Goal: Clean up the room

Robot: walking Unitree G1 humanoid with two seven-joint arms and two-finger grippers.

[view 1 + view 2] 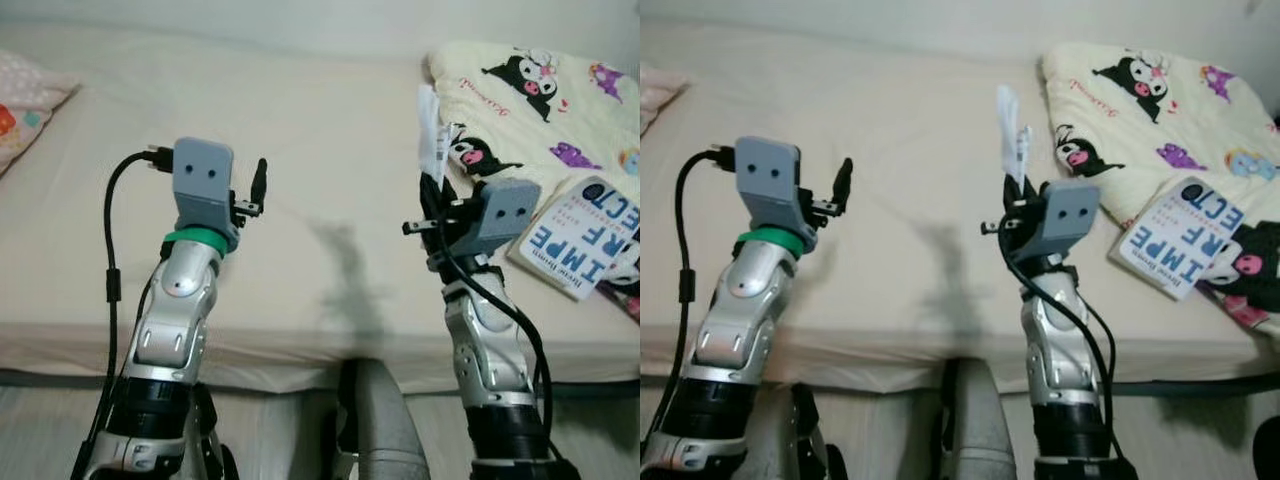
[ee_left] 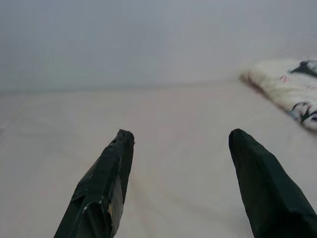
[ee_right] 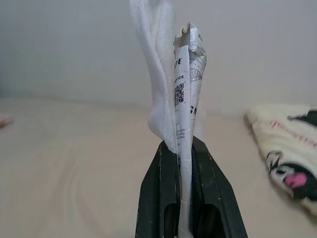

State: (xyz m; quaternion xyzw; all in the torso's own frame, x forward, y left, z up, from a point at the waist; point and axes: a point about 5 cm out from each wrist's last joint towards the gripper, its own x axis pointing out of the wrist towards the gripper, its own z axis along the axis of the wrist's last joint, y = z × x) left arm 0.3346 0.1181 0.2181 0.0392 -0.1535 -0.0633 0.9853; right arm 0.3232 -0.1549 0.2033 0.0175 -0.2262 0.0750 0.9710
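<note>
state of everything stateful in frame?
left end effector: open, empty, raised over the bed
right end effector: shut on printed wrapper
printed wrapper: crumpled, pinched upright
blanket: rumpled at the bed's right side
book: closed, lying partly on the blanket

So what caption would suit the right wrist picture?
Right hand shut on a folded printed paper wrapper, held upright above the cream bed.

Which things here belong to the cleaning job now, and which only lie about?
In the job:
- right claw, shut on the white paper scrap, held above the bed
- left claw, open, holding nothing

Lying about:
- book at the bed's edge
- cartoon-print blanket
- pillow
</note>
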